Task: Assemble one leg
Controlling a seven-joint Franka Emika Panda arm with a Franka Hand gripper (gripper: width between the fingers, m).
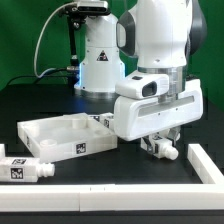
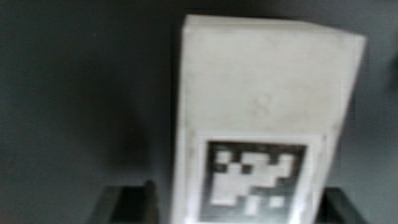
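My gripper (image 1: 160,143) hangs low over the black table, at the exterior view's right of the big square panel (image 1: 40,133). In the wrist view a white leg (image 2: 267,90) with a black-and-white tag sticker fills the picture. It sits between my two dark fingers (image 2: 143,203), which are still closing, so my gripper (image 2: 249,208) is not yet shut on it. In the exterior view only the white end and part of the tagged body of this leg (image 1: 164,151) show under the hand, just above the table. Another loose leg (image 1: 25,170) lies at the left front.
A white rail (image 1: 100,190) runs along the front of the table and a white block (image 1: 205,165) stands at the right front. My arm's white base and cables are at the back. A further white part (image 1: 3,152) shows at the left edge.
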